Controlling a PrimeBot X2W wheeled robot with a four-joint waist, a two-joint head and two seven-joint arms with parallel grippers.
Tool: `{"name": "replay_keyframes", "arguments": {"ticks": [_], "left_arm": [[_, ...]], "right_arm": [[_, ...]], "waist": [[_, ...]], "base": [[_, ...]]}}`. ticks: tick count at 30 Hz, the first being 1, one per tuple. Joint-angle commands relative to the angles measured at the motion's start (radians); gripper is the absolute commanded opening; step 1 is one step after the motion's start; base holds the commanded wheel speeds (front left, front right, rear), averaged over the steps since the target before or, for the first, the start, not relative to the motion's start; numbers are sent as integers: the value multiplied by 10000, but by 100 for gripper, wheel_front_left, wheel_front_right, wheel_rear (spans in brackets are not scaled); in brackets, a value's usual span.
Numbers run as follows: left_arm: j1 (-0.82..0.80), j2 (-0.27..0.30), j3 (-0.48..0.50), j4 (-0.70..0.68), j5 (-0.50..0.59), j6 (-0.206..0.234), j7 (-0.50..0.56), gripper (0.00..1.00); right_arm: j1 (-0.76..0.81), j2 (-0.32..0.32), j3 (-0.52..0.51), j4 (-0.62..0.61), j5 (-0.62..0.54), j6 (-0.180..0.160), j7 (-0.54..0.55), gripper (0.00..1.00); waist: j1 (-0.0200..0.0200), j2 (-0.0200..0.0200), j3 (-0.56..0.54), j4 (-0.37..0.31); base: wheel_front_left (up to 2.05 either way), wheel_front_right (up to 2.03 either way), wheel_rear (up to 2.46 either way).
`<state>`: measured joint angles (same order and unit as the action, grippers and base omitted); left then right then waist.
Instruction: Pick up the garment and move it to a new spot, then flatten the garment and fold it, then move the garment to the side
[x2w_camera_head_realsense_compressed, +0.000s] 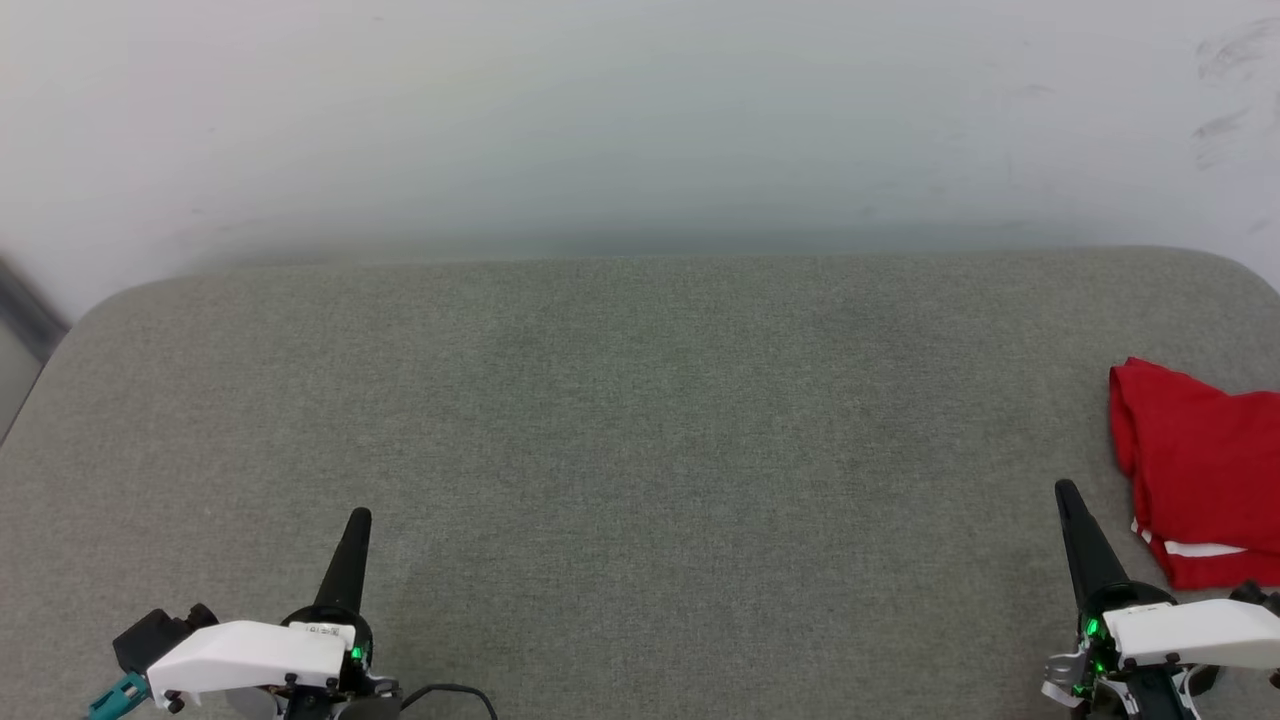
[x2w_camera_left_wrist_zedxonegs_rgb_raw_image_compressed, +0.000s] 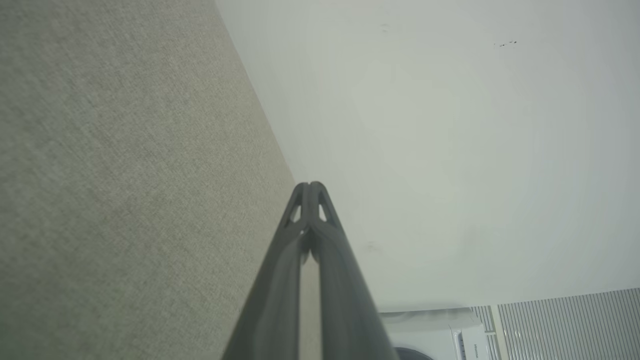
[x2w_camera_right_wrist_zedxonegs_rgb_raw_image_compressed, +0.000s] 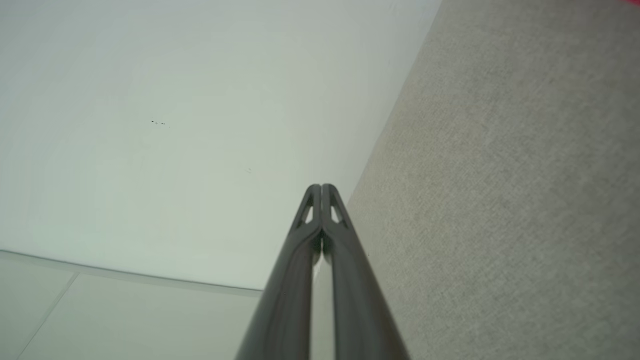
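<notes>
The garment (x2w_camera_head_realsense_compressed: 1205, 470), red with a white strip at its lower edge, lies folded at the right edge of the grey fabric surface (x2w_camera_head_realsense_compressed: 640, 430) in the head view. My right gripper (x2w_camera_head_realsense_compressed: 1066, 490) is shut and empty, its tip a little left of the garment and apart from it. My left gripper (x2w_camera_head_realsense_compressed: 358, 517) is shut and empty at the lower left, far from the garment. In the left wrist view my left gripper (x2w_camera_left_wrist_zedxonegs_rgb_raw_image_compressed: 310, 185) has its fingertips pressed together. In the right wrist view my right gripper (x2w_camera_right_wrist_zedxonegs_rgb_raw_image_compressed: 321, 186) is likewise shut, and a sliver of the red garment (x2w_camera_right_wrist_zedxonegs_rgb_raw_image_compressed: 634, 2) shows at the top right corner.
A pale wall (x2w_camera_head_realsense_compressed: 640, 120) rises behind the grey surface's far edge. The surface's rounded left corner (x2w_camera_head_realsense_compressed: 60, 350) drops off to the floor. A white appliance (x2w_camera_left_wrist_zedxonegs_rgb_raw_image_compressed: 440, 335) shows low in the left wrist view.
</notes>
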<state>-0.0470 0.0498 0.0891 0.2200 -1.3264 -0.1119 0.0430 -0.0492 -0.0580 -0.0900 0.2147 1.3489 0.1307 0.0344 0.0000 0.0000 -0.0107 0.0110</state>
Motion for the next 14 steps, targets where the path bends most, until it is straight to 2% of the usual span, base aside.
{"name": "replay_keyframes", "arguments": {"ticks": [1, 14], "left_arm": [[-226, 7, 43, -8, -215, -54, 89, 0], [-426, 8, 131, 107, -1312, -121, 357, 0]], "right_arm": [[-213, -50, -34, -15, 233, 1, 41, 0], [-392, -35, -77, 117, 1267, 1, 334, 0]], "waist": [[0, 0, 5, -4], [0, 0, 55, -44]], "base": [[0, 0, 0], [0, 0, 0]]}}
